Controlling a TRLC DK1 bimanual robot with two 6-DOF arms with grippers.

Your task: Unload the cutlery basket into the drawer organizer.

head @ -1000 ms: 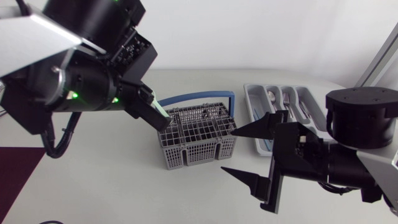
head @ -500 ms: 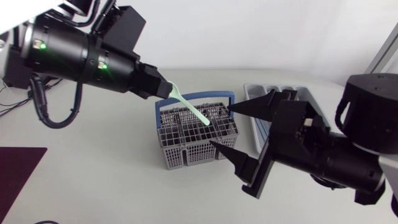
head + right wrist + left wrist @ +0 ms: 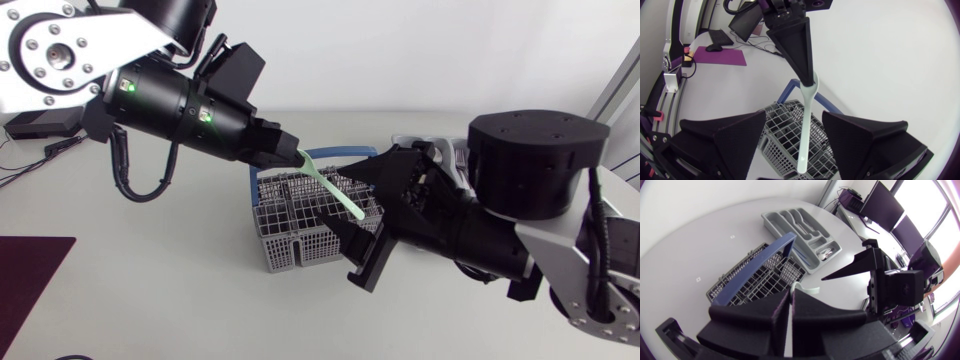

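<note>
The left gripper (image 3: 289, 158) has pulled a pale green plastic utensil (image 3: 335, 190), pinched tight, from the grey wire basket (image 3: 300, 238). From four o'clock the right gripper (image 3: 794, 114) has closed in, gaping wide and empty, so a handover looks likely next.

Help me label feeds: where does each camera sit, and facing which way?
Head: above the table, looking down on the cutlery basket and both arms.
Left wrist: on left arm, over left end effector toward basket, drawer organizer.
Right wrist: on right arm, past right end effector toward green utensil.
Shared: all show the basket.
</note>
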